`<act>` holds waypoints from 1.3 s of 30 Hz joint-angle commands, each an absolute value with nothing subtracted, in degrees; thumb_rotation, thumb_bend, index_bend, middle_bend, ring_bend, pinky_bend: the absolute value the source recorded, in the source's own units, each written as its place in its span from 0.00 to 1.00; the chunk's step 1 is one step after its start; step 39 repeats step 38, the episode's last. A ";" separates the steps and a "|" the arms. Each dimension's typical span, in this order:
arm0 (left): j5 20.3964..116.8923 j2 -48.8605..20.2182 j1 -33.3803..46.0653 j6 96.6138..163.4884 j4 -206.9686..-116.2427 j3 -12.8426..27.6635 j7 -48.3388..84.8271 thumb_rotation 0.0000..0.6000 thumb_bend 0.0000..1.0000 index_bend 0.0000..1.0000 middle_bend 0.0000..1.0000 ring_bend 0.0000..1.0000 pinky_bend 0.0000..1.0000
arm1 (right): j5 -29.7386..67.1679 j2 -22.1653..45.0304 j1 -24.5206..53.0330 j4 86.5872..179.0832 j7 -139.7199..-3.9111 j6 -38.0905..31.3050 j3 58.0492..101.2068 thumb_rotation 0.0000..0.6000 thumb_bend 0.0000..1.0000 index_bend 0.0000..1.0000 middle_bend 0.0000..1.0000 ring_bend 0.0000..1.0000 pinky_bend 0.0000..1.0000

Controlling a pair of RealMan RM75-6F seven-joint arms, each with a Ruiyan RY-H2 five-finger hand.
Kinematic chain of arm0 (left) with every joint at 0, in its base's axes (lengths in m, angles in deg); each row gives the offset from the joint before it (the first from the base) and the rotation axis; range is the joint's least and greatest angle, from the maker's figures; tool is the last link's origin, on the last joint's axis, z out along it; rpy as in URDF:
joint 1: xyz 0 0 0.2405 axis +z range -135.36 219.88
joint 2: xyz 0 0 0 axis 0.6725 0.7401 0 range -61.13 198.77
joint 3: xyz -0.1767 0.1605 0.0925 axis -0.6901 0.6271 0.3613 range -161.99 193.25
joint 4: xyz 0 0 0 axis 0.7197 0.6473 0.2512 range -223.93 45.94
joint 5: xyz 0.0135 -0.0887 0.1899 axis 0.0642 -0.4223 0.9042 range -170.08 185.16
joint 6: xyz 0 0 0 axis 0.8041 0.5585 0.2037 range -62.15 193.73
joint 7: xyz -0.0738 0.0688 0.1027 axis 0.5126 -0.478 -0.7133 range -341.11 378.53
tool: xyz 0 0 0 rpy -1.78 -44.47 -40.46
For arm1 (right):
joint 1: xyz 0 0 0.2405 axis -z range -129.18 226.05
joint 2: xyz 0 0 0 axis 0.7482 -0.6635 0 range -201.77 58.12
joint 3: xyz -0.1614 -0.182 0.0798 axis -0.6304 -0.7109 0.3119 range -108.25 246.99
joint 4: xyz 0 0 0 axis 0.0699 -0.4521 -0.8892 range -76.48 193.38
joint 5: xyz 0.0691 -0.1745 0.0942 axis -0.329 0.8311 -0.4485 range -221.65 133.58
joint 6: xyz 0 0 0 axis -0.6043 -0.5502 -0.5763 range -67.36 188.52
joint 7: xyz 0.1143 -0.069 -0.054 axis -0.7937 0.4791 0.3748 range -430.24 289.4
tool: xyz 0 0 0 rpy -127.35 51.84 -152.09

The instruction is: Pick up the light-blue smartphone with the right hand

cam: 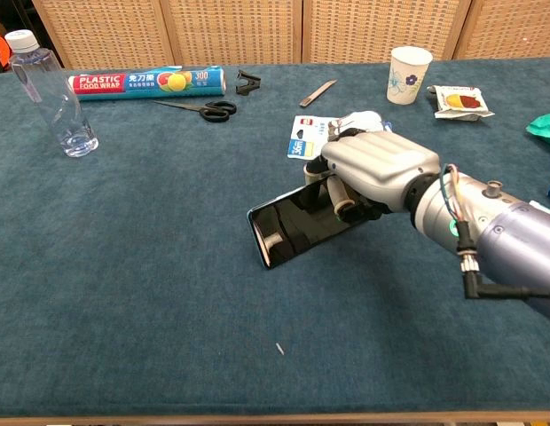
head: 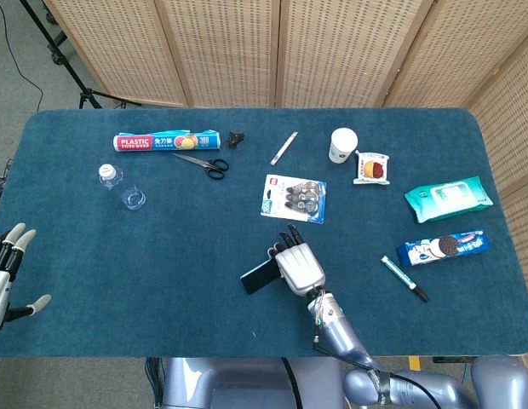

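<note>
My right hand (head: pixel 298 267) (cam: pixel 368 172) grips the light-blue smartphone (head: pixel 259 275) (cam: pixel 293 229) by its right end and holds it lifted off the blue table (head: pixel 162 256). The phone is tilted, and its dark screen faces the chest view. The fingers wrap over the far edge, with the thumb across the screen. My left hand (head: pixel 7 271) hangs at the table's left edge, fingers spread, holding nothing; the chest view does not show it.
A blister pack (head: pixel 294 198) (cam: pixel 328 133) lies just beyond the right hand. Farther off are scissors (head: pixel 203 162), plastic wrap (head: pixel 166 141), a water bottle (head: pixel 119 187), a paper cup (head: pixel 342 145), wet wipes (head: pixel 447 198), a cookie pack (head: pixel 443 247) and a marker (head: pixel 404 279).
</note>
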State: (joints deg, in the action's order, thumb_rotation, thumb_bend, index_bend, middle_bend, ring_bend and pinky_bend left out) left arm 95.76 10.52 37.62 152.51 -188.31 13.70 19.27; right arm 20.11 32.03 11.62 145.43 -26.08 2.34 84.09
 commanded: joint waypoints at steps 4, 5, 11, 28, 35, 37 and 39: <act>95.59 10.55 37.52 152.22 -188.31 13.68 19.23 1.00 0.00 0.00 0.00 0.00 0.00 | 14.27 33.16 7.80 145.11 -21.34 3.46 86.20 1.00 0.68 0.39 0.23 0.12 0.01; 95.62 10.54 37.51 152.24 -188.29 13.67 19.22 1.00 0.00 0.00 0.00 0.00 0.00 | 14.01 33.27 7.40 145.06 -21.09 3.51 86.29 1.00 0.63 0.37 0.20 0.10 0.01; 95.16 10.85 37.53 152.28 -188.08 13.40 20.17 1.00 0.00 0.00 0.00 0.00 0.00 | 14.79 32.23 5.55 148.75 -20.50 1.02 86.67 1.00 0.60 0.36 0.19 0.09 0.01; 95.37 10.60 37.68 152.55 -188.01 13.50 19.43 1.00 0.00 0.00 0.00 0.00 0.00 | 35.50 12.63 17.37 155.66 -37.76 -13.18 75.29 1.00 0.30 0.00 0.00 0.00 0.01; 95.08 9.68 37.64 152.42 -188.08 13.50 17.28 1.00 0.00 0.00 0.00 0.00 0.00 | 41.55 4.49 27.83 150.18 -50.98 -25.23 69.75 1.00 0.00 0.00 0.00 0.00 0.00; 94.97 9.47 37.60 152.34 -188.12 13.47 16.76 1.00 0.00 0.00 0.00 0.00 0.00 | 41.61 3.74 29.70 149.27 -53.45 -26.85 69.27 1.00 0.00 0.00 0.00 0.00 0.00; 94.96 9.39 37.60 152.33 -188.14 13.48 16.58 1.00 0.00 0.00 0.00 0.00 0.00 | 41.41 3.51 30.48 148.93 -54.43 -27.43 69.22 1.00 0.00 0.00 0.00 0.00 0.00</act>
